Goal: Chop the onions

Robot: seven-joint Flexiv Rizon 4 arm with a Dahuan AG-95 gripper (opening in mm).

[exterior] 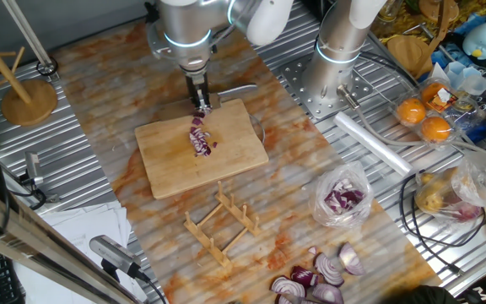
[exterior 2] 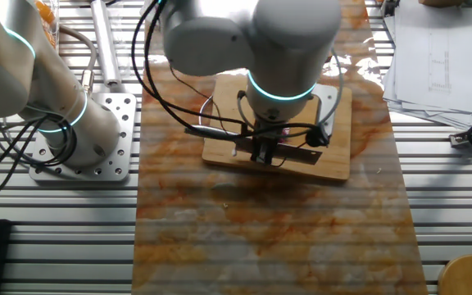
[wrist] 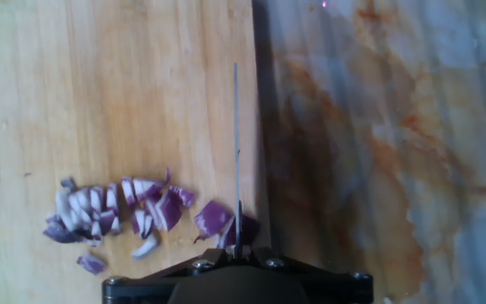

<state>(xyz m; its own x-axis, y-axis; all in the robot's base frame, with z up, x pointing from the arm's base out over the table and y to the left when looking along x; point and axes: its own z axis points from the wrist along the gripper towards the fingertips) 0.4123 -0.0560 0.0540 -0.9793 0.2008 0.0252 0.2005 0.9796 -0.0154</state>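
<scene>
One light bamboo cutting board [exterior: 201,148] lies on the marble-patterned tabletop [exterior: 142,76]. On it sits one small heap of chopped red onion bits, purple and whitish [wrist: 112,211], strung in a loose row; individual bits too many and too small to count reliably, with two larger purple chunks at the end nearest the blade. One thin knife blade [wrist: 236,160] seen edge-on in the hand view, standing upright just beside those chunks, near the board's edge. One tool [exterior 2: 265,147] hangs over the board; its fingers are closed on the knife's blade, though the grip itself is cut off at the bottom of the hand view and masked by cables in the other fixed view. Elsewhere on the tabletop: one wooden slotted rack [exterior: 222,221], one clear plastic bag with purple chunks [exterior: 342,198], and a cluster of larger purple onion wedges [exterior: 319,279], about five, partly cut off by the frame edge.
</scene>
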